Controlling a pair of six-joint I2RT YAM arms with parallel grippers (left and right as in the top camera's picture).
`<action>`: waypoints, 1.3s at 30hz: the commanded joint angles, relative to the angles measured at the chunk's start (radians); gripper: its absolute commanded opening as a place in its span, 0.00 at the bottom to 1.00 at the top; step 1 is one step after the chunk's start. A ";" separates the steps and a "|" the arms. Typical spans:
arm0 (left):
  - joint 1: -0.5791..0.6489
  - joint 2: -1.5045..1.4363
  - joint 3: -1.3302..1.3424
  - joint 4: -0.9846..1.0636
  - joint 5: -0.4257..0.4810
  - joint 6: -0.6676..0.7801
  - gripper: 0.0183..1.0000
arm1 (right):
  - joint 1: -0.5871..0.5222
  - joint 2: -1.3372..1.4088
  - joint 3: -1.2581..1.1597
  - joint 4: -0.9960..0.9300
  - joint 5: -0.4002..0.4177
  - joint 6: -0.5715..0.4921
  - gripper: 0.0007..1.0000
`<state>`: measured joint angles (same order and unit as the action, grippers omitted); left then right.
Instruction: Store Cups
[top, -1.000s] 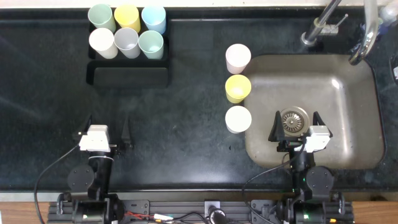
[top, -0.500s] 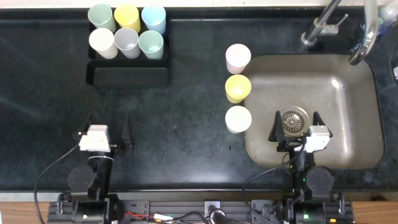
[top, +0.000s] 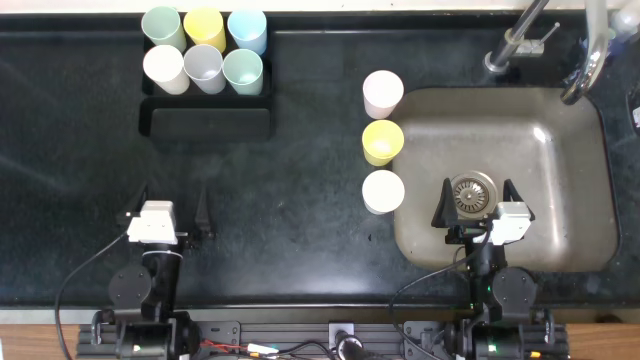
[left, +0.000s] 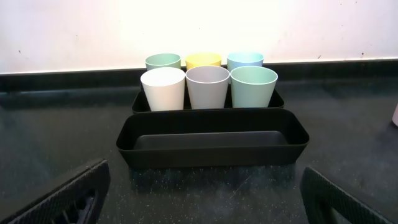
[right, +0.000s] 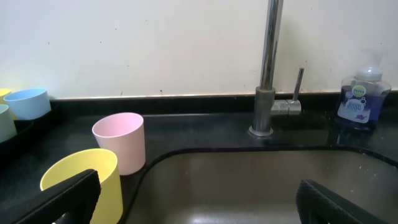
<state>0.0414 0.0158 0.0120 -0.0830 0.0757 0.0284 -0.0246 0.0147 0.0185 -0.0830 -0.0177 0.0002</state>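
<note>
Three loose cups stand in a column on the black counter along the sink's left rim: a pink cup (top: 382, 93) (right: 120, 141) farthest from the arms, a yellow cup (top: 382, 141) (right: 82, 185) in the middle, and a white cup (top: 382, 191) nearest. A black tray (top: 208, 122) (left: 211, 144) at the back left has a bare front compartment; several cups (top: 204, 63) (left: 208, 86) fill its rear compartments. My left gripper (top: 170, 210) (left: 199, 196) rests open near the front left, facing the tray. My right gripper (top: 478, 203) (right: 199, 202) is open over the sink, to the right of the white cup.
A steel sink (top: 560, 180) (right: 261, 186) takes up the right side, with a drain (top: 473, 191) and a faucet (top: 520, 35) (right: 268, 68) behind it. A blue soap bottle (right: 360, 99) stands by the faucet. Bare black counter (top: 290, 200) lies between tray and cups.
</note>
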 joint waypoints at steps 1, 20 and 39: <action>0.005 -0.010 0.024 -0.006 0.019 -0.148 1.00 | 0.000 -0.011 -0.013 0.005 0.011 0.000 1.00; -0.259 1.720 2.151 -1.153 0.097 -0.551 1.00 | 0.000 -0.011 -0.013 0.005 0.011 0.000 1.00; -0.649 2.572 2.896 -1.287 0.027 -0.554 1.00 | 0.000 -0.011 -0.013 0.005 0.011 0.000 1.00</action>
<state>-0.6224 2.5992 2.8597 -1.3834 0.1310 -0.5152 -0.0246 0.0109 0.0185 -0.0830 -0.0177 -0.0002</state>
